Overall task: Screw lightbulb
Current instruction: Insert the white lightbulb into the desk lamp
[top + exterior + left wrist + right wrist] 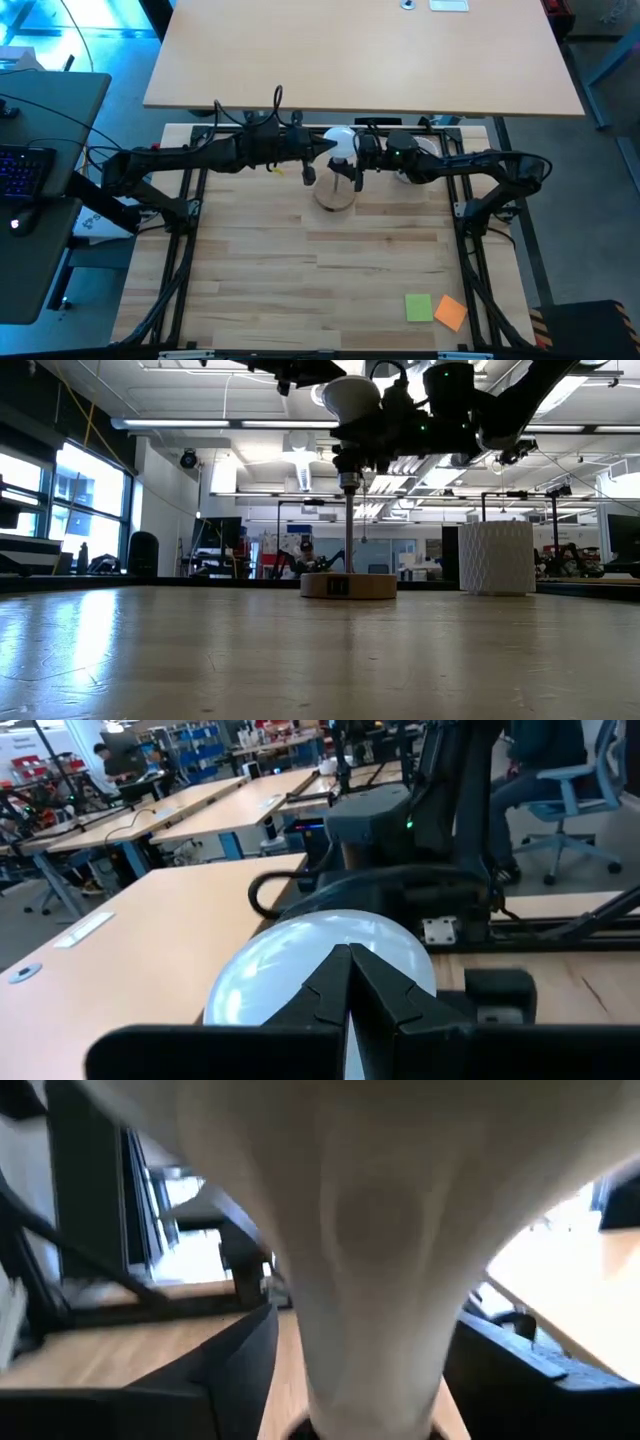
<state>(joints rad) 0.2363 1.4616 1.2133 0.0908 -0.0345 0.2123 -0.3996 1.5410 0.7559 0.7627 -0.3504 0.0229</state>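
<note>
Pale plank tabletop (pixel 370 270) is backed by a workshop room. Smooth frosted bulb (pixel 340 141) sits high between both grippers: left gripper (pixel 322 150) shut beside it and right gripper (pixel 352 160) opening around its neck, above round wooden stand (pixel 348 585).

I see ceiling strips glaring behind my right gripper (pixel 352 455); the bulb (pixel 375 1260) against it blurs, and the table (pixel 200 650) gleams below.

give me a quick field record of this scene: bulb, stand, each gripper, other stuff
lightbulb: raised on the stand, between both grippers
stand: round wooden base on table, metal post upright
left gripper: at the bulb's globe, fingers closed beside it
right gripper: opening around the bulb's neck
white cup: behind the right arm
sticky notes: near corner
</note>
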